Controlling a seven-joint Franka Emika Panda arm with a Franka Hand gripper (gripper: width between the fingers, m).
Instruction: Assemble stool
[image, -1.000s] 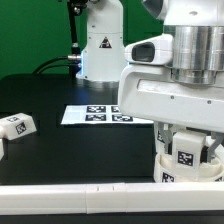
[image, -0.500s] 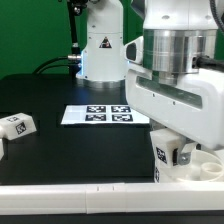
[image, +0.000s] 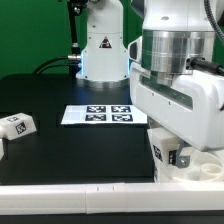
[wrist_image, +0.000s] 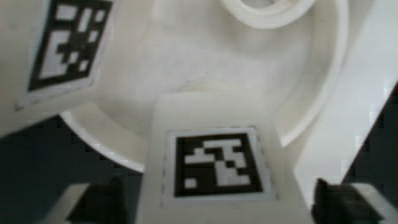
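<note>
Heads up on where you're at: your gripper (wrist_image: 226, 200) is spread, with a finger (wrist_image: 103, 205) standing off each side of a leg (wrist_image: 217, 165) and not pinching it. That leg stands on the seat (wrist_image: 160, 80), which sits at the tabletop's (image: 80, 150) front edge, near the corner on the exterior view's right, hard up by the white rail (image: 70, 190).

What I'd worry about: I can't tell from either view whether that leg is fully home in its socket. If it's only loosely in, a finger brushing it as you pull up could tip it or drag it out. The gaps look slim, so come off straight, no sideways drift. The seat isn't clamped that I can see, so a nudge could also slide it along the rail.

Count, as far as I can see:
- seat: one
- legs: three. The one between your fingers, a second leg (wrist_image: 71, 50) right beside it at the seat, and a loose leg (image: 17, 125) lying well apart near the tabletop's edge on the exterior view's left
- marker board (image: 100, 113): one, mid-tabletop
</note>
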